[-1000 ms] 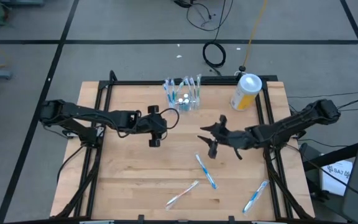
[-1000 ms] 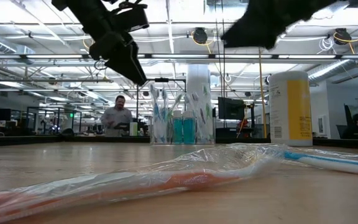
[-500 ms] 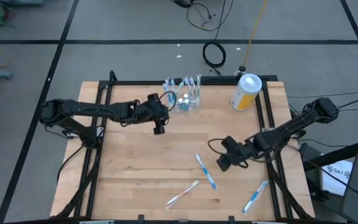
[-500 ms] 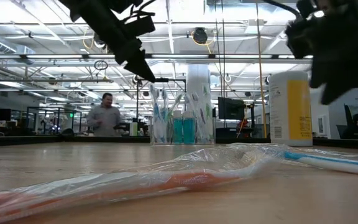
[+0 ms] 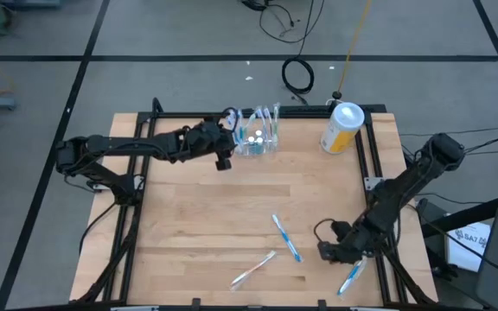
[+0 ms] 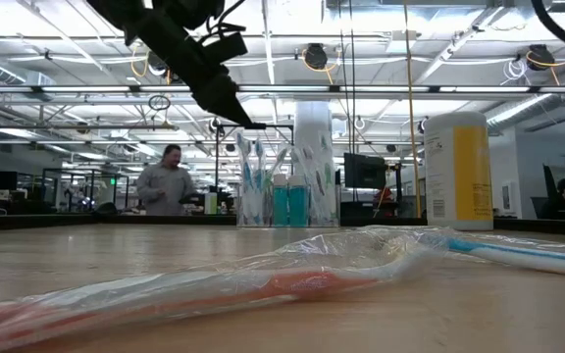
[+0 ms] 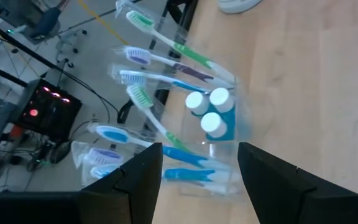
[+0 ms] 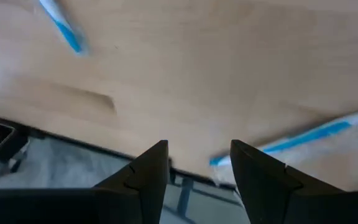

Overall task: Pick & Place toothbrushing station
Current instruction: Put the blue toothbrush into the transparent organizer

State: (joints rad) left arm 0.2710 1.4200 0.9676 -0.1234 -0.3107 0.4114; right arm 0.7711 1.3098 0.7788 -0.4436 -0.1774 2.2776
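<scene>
Beside the toothbrushing station (image 5: 258, 138), left claw (image 5: 229, 142) now closer, fingers partly open

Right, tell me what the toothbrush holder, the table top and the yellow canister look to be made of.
Toothbrush holder: clear glossy plastic, it seems; the brushes and white caps inside show straight through its wall.
Table top: pale wood with a smooth matte finish; plank seams and grain are visible.
Yellow canister: probably plastic with a yellow label and a white lid; hard to tell further.
</scene>
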